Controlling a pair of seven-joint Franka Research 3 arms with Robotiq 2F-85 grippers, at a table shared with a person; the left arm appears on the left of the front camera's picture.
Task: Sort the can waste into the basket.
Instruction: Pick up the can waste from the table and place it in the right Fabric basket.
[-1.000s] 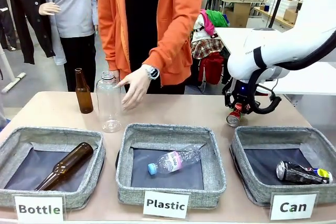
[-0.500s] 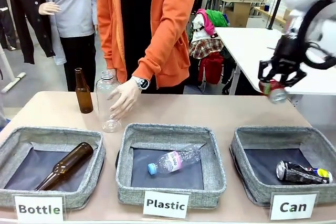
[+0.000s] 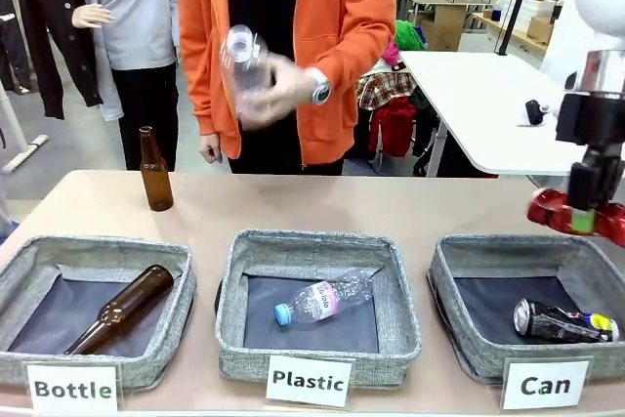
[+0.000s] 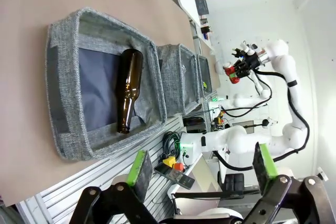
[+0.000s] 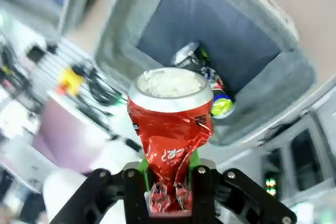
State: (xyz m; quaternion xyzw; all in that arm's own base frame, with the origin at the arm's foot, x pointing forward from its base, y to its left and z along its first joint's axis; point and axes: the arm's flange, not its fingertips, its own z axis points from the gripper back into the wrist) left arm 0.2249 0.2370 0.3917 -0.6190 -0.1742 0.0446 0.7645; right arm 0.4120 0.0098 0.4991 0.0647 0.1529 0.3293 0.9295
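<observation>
My right gripper (image 3: 584,218) is shut on a crushed red can (image 3: 547,210) and hangs above the far right rim of the grey basket (image 3: 518,245) signed "Can". In the right wrist view the red can (image 5: 170,124) stands upright between the jaws of the right gripper (image 5: 169,184), with the basket (image 5: 157,9) below it. A silver-black crushed can (image 3: 564,321) lies on the basket's dark lining, and the right wrist view shows this can (image 5: 210,80) too. My left gripper (image 4: 201,163) is open and holds nothing, off to the side of the baskets.
A person in an orange jacket holds a clear plastic bottle (image 3: 244,61) up in one hand. A brown bottle (image 3: 154,171) stands at the table's back left. The "Bottle" basket (image 3: 93,247) holds a brown bottle; the "Plastic" basket (image 3: 312,239) holds a plastic bottle.
My right gripper has carried the red can rightward, up and then down, to above the Can basket. The person has lifted the clear bottle off the table.
</observation>
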